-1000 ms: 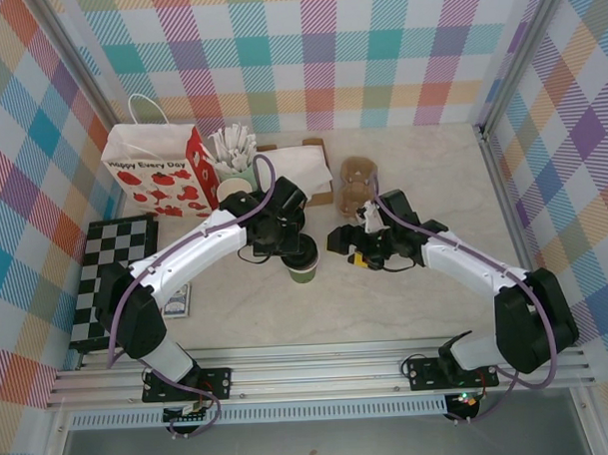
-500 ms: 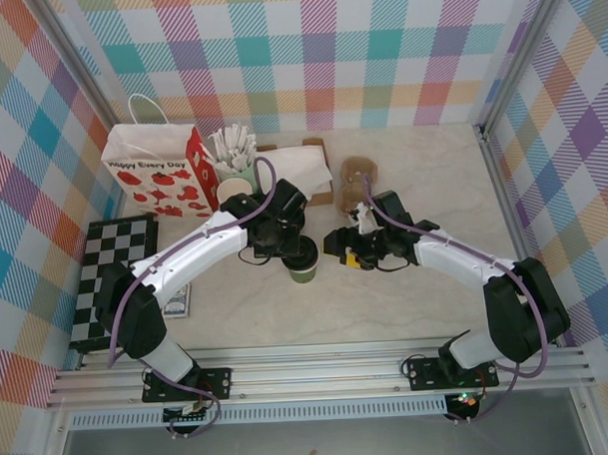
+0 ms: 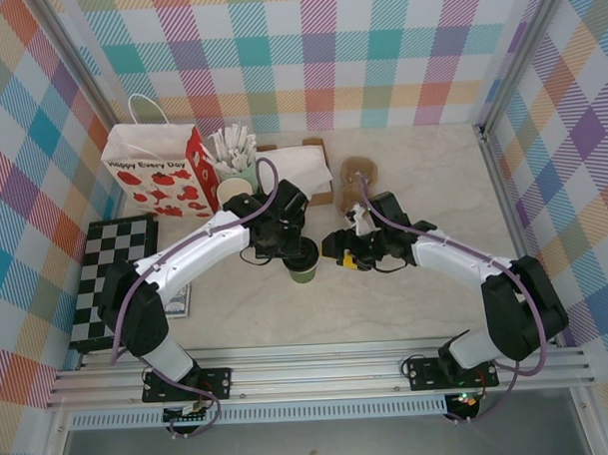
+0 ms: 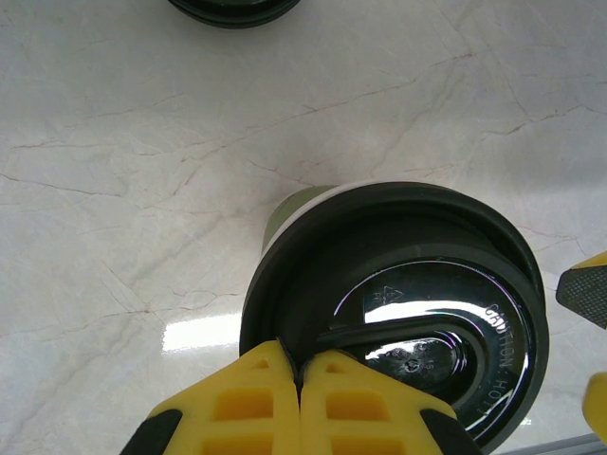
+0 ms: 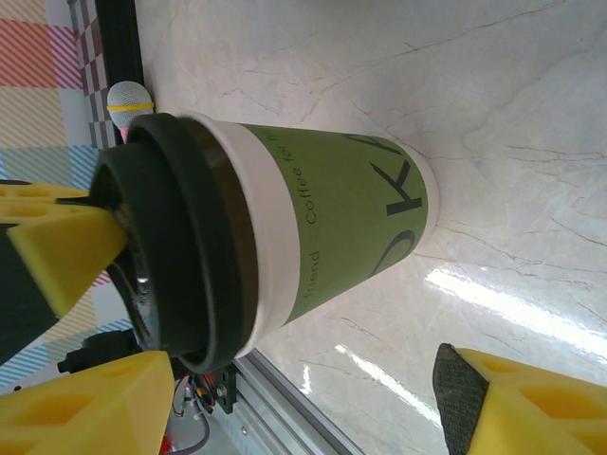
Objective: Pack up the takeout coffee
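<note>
Looking at the takeout coffee, I find it upright on the table between my two arms, its green wall showing under the black lid. My left gripper is nearly closed, and the tips pinch the lid's near edge. My right gripper waits just beside the cup with its jaws apart, touching nothing. In its wrist view the cup lies crosswise ahead of the fingers, so I judge the wrist needs squaring up before I close. I would take the paper wall below the lid and squeeze gently, since a thin cup will crush or pop its lid. The left should hold steady until then. Further back stands the strawberry paper bag; I cannot see inside it. Beside it, a cup of white sticks sits near a lidless cup.
</note>
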`<state>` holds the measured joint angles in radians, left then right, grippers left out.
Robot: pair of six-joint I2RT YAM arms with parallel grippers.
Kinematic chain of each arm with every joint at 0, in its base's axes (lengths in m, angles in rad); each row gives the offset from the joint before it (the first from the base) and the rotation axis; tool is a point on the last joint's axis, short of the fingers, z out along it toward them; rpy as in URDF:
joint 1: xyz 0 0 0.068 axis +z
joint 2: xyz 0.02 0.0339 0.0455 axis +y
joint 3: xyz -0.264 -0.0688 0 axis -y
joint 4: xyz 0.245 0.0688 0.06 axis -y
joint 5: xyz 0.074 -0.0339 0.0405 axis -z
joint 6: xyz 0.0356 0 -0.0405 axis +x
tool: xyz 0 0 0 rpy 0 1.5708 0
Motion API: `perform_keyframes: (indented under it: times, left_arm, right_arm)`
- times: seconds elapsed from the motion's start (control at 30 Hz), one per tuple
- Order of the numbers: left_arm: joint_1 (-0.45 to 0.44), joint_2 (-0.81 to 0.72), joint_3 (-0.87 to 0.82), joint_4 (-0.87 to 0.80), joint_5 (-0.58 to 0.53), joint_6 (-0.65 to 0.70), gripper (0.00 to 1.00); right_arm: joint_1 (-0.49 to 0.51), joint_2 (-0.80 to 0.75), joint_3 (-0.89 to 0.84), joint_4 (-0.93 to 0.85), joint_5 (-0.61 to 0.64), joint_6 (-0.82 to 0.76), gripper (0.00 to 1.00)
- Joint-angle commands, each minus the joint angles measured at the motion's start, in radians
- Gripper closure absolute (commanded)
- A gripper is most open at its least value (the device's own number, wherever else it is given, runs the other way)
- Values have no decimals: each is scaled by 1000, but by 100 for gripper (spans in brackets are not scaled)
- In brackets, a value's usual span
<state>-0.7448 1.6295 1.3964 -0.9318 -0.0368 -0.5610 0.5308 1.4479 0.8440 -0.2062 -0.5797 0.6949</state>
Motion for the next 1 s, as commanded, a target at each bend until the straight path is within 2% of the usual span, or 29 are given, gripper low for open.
perform_keyframes:
  times: [0.0, 0.67, 0.97]
  left_arm:
    - [-15, 16, -8, 8, 15, 11, 100]
    - [-16, 46, -6, 0, 27, 18, 100]
    - [-16, 48, -2, -6, 30, 23, 100]
  right_arm:
    - [8, 17, 9, 32, -32, -18, 27]
    - [29, 72, 47, 29, -57, -21, 35]
    - [30, 99, 62, -25, -3, -20, 41]
